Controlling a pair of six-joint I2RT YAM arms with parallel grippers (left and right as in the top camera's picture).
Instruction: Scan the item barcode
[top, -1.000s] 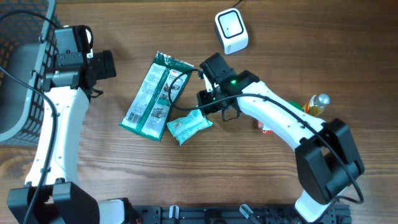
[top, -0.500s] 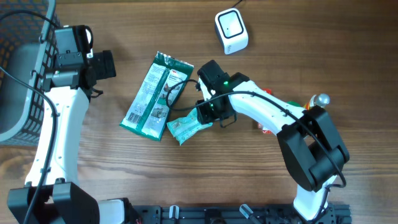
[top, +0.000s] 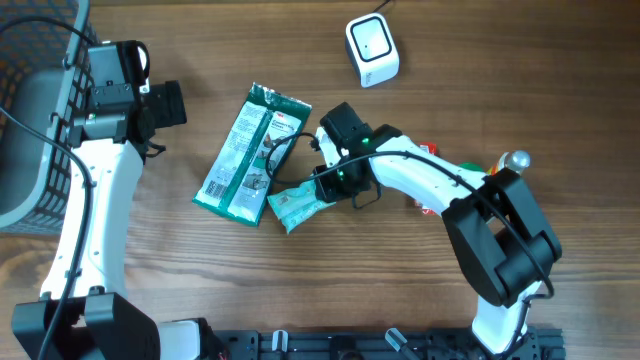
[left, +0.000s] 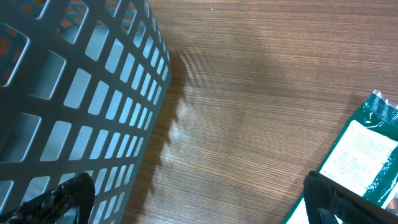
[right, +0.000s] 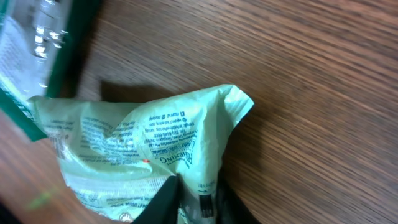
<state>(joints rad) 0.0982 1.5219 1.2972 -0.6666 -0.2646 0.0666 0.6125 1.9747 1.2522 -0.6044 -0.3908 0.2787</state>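
Right wrist view: the right fingers (right: 180, 196) are almost closed, pinching an edge of the pale green packet (right: 143, 149), which lies on the surface (right: 298, 74) beside a dark green pouch (right: 37, 56). The left fingers (top: 170, 103) are wide open and empty. Such a thin pinch may slip in lifting, or cover the barcode. The print is blurred, not readable.

- Left arm (top: 95, 210): base at the near edge, reaching up the left side, wrist bent rightward.
- Left gripper (left: 196, 196): jaws spread wide, holding nothing.
- Right arm (top: 430, 185): elbow folded, forearm stretched leftward.
- Right gripper (right: 193, 199): fingers (right: 163, 198) pinched on a packet (right: 143, 149) edge.
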